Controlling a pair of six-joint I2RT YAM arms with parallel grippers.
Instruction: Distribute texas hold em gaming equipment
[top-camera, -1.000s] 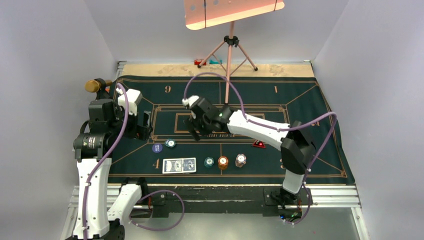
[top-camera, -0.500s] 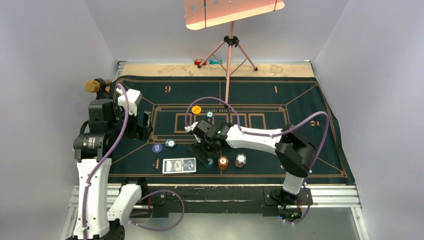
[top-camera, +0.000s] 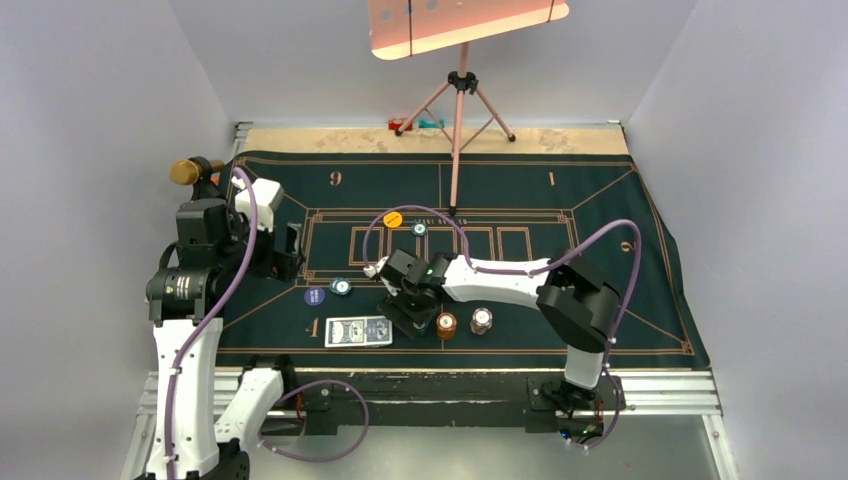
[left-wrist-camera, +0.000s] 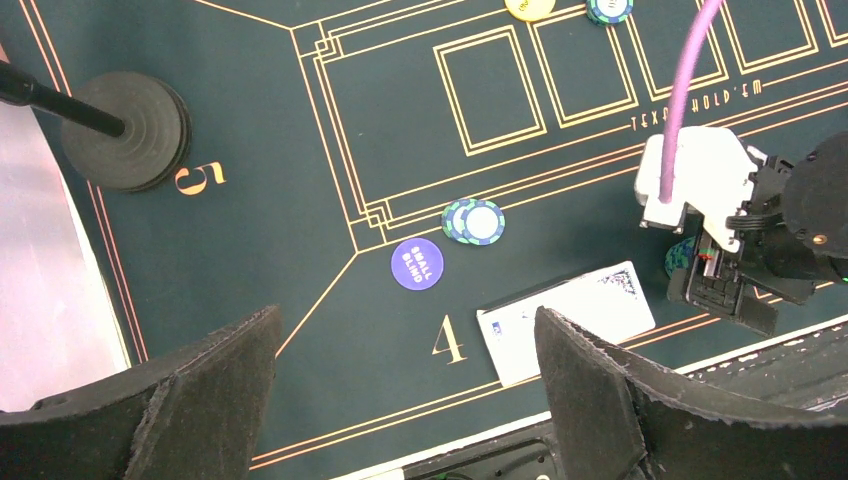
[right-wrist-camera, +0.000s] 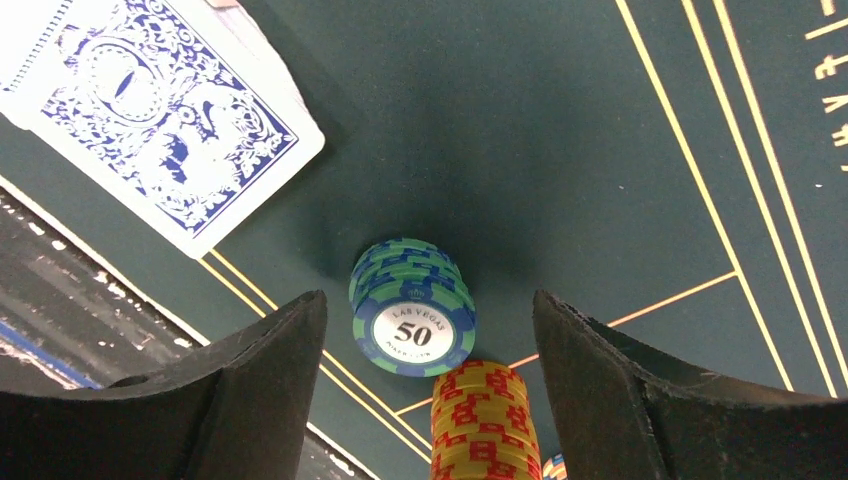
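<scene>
teal chip stack (right-wrist-camera: 412, 310) sits at the near edge of the felt mat (right-wrist-camera: 560, 130), between the playing cards (right-wrist-camera: 150, 110) on its left and the orange chip stack (right-wrist-camera: 485, 420) just beside it on the right. right gripper (right-wrist-camera: 428, 300) straddles it, jaws apart, no contact seen. chips look hard, slick and loosely stacked; pinch low across the rims. left gripper (left-wrist-camera: 405, 312) hangs spread, empty

My right arm (top-camera: 500, 281) reaches leftward from its base, low over the near middle of the tabletop (top-camera: 320, 140). The wrist is bent so my right hand (top-camera: 408, 312) points down, fingers (right-wrist-camera: 250, 400) spread wide. My left arm (top-camera: 185, 345) stands folded by the left edge, my left hand (top-camera: 290, 250) raised high with its fingers apart.
</scene>
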